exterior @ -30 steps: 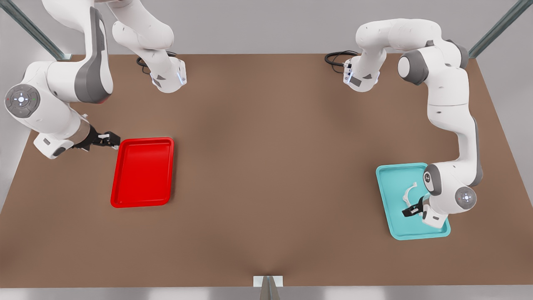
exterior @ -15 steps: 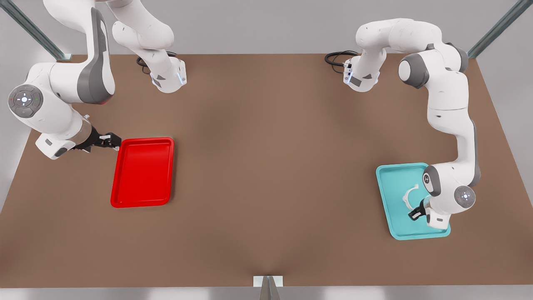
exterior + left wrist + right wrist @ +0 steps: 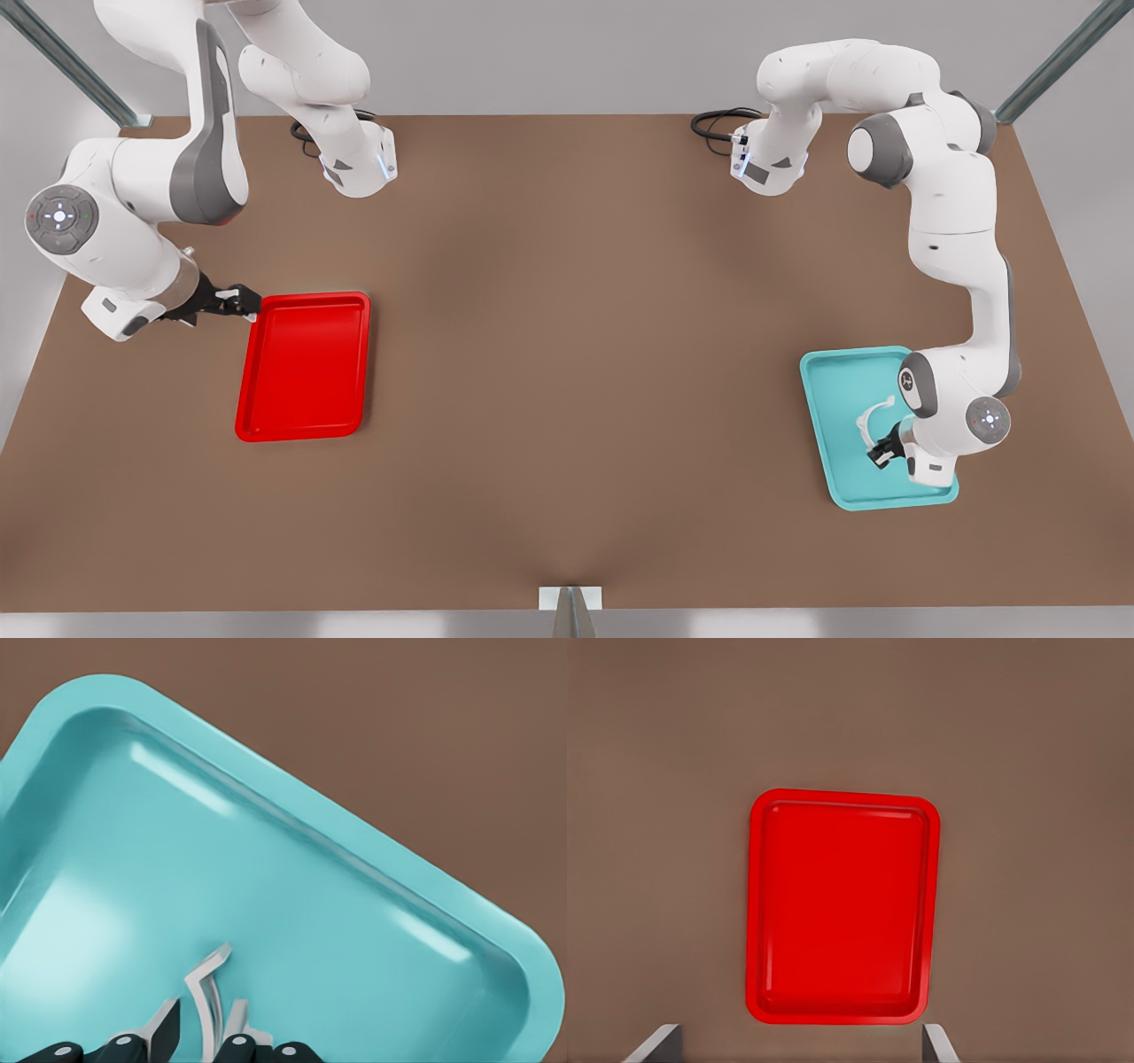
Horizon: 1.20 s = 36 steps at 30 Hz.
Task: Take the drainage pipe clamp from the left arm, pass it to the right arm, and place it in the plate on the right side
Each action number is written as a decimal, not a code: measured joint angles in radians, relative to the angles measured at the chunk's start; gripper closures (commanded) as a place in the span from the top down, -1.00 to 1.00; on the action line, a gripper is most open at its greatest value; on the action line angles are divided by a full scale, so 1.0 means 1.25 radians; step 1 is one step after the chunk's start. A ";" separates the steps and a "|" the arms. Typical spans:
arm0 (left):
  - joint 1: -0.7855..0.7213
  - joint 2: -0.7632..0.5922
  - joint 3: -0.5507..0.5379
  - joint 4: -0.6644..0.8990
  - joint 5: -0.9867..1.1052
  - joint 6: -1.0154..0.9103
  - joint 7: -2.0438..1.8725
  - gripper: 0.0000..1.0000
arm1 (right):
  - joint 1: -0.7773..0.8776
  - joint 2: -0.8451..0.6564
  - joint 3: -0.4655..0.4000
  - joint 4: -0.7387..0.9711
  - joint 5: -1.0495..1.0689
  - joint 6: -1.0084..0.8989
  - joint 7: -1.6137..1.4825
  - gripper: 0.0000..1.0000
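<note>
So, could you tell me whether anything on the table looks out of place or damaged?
Nothing stands out. The thin white plastic half-ring clamp lies intact in the teal tray, the left gripper at one end. The red rectangular tray sits square by the open right gripper.

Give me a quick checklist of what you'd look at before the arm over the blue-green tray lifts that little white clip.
1. Clip sits between the left gripper's fingers: ok, one finger on each side.
2. Fingers closed firmly on the clip: cannot tell; a small gap seems to remain.
3. Clip lying inside the teal tray, away from its rim: ok.
4. Right gripper ready to receive: ok, open beside the red tray's corner, waiting.
5. Red tray free to take the clip: ok, nothing in it.
6. Table between the arms free for the handover: ok.
</note>
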 measured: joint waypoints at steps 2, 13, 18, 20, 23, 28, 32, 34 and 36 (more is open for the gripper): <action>0.000 0.001 0.000 0.000 0.000 -0.003 -0.004 -0.11 | 0.001 0.000 -0.001 -0.002 0.000 0.002 0.000 1.00; -0.004 -0.020 0.000 -0.002 0.006 -0.015 -0.029 -0.57 | -0.002 -0.017 0.000 -0.009 0.000 0.009 -0.001 1.00; -0.074 -0.184 0.000 -0.082 0.004 -0.061 -0.098 -0.57 | 0.001 -0.004 0.000 -0.005 -0.001 0.009 -0.001 1.00; -0.126 -0.206 -0.002 -0.076 0.004 -0.093 -0.148 -0.57 | 0.009 0.044 0.003 0.024 0.001 0.012 0.000 1.00; -0.216 -0.199 -0.019 -0.019 0.005 -0.161 -0.247 -0.57 | 0.119 0.144 0.005 0.094 0.001 0.016 0.002 1.00; -0.330 -0.095 -0.086 0.162 0.007 -0.260 -0.442 -0.57 | 0.274 0.254 0.007 0.168 0.033 0.045 0.015 1.00; -0.393 -0.029 -0.108 0.286 -0.005 -0.317 -0.608 -0.57 | 0.332 0.300 0.007 0.169 0.064 0.114 0.031 1.00; -0.412 -0.012 -0.124 0.307 -0.021 -0.326 -0.688 -0.57 | 0.364 0.320 0.007 0.173 0.075 0.150 0.040 1.00; -0.418 -0.005 -0.132 0.313 -0.033 -0.324 -0.761 -0.57 | 0.396 0.334 0.007 0.175 0.082 0.185 0.054 1.00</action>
